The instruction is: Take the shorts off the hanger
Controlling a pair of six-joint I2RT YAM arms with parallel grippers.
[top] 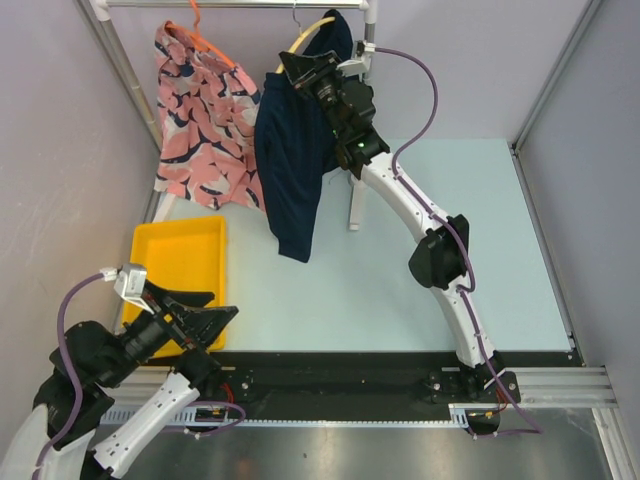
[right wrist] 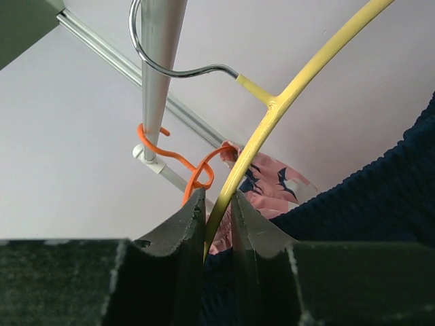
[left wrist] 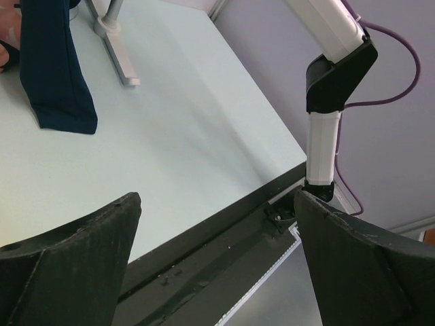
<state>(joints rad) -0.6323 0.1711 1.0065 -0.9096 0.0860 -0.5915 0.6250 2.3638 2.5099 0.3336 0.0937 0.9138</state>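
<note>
At upper centre of the top view, the right gripper (top: 292, 66) is meeting the navy shorts (top: 292, 160) hanging beside the pink shorts (top: 200, 120); along the left wrist view's bottom, the left gripper (left wrist: 217, 204) is gaping empty; low in the right wrist view, jaws are pinching the yellow hanger (right wrist: 299, 81), probably steadying it.

Right gripper (right wrist: 217, 198) pinches yellow hanger (right wrist: 299, 81) between its fingertips, arm outstretched behind it; left gripper (left wrist: 216, 197) jaws spread wide
</note>
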